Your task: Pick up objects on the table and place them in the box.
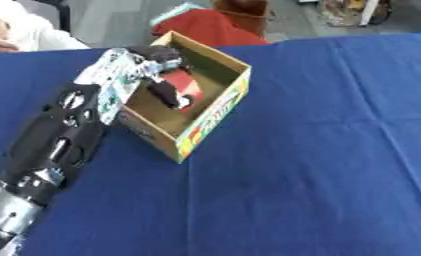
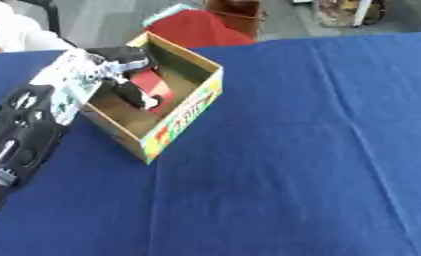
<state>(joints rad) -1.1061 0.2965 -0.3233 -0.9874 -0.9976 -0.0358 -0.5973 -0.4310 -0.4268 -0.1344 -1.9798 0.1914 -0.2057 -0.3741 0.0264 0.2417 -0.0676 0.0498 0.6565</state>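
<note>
An open cardboard box (image 1: 215, 109) with a colourful printed front wall stands askew on the blue table, left of the middle. My left arm comes in from the lower left, and my left hand (image 1: 157, 59) is inside the box. Its black fingers (image 1: 167, 93) curl round a red object (image 1: 184, 81). The object is held low in the box, over the brown floor. In the right eye view the same hand (image 2: 117, 56) and red object (image 2: 152, 82) show. My right hand shows in neither view.
A blue cloth (image 1: 318, 150) covers the table, with wide bare room right of and in front of the box. Beyond the far edge are a red thing (image 1: 205, 25), a brown object (image 1: 244, 9), and a person in white (image 1: 25, 30) at the upper left.
</note>
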